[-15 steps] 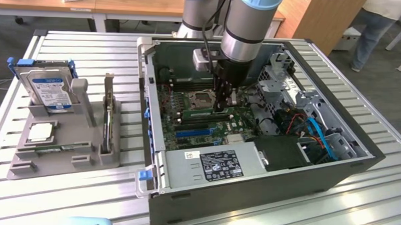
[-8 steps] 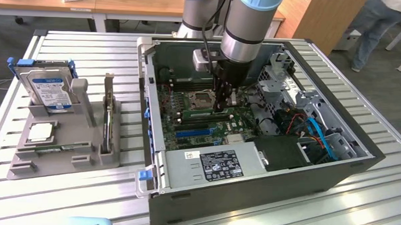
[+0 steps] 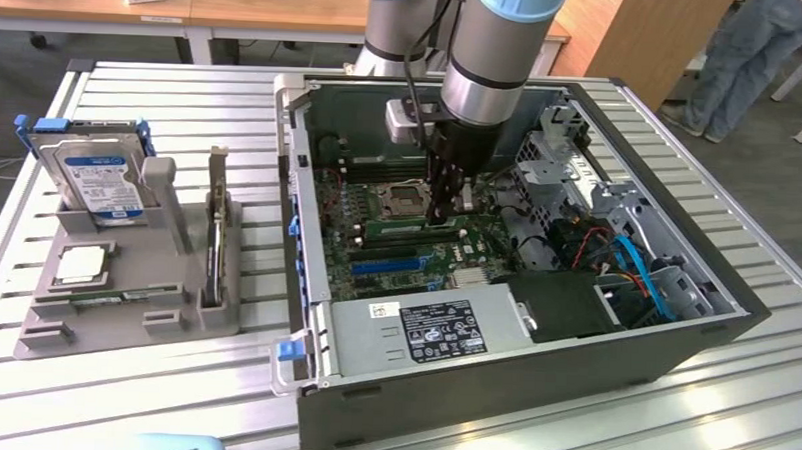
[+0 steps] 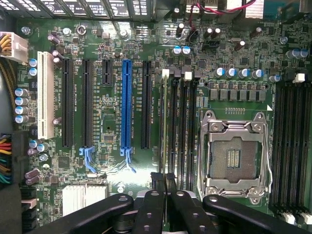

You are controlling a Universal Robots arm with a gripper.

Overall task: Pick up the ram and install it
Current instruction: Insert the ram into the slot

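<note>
The ram (image 4: 165,126) is a thin green stick standing edge-on in a memory slot beside the empty processor socket (image 4: 234,156). My gripper (image 4: 164,176) is shut on the ram's near end, with the dark fingers (image 4: 157,195) pressed together over its top edge. In the exterior view my gripper (image 3: 441,214) reaches straight down into the open computer case (image 3: 502,399), just on the exterior view's right of the socket (image 3: 405,200). Another green stick (image 3: 111,298) stands on its long edge in the grey tray (image 3: 50,333).
The tray also holds a silver hard drive (image 3: 98,179), a square processor chip (image 3: 79,264) and an upright card (image 3: 213,248). A power supply (image 3: 424,331), cables (image 3: 639,278) and a drive cage (image 3: 563,161) crowd the case. A person (image 3: 747,57) stands at the back right.
</note>
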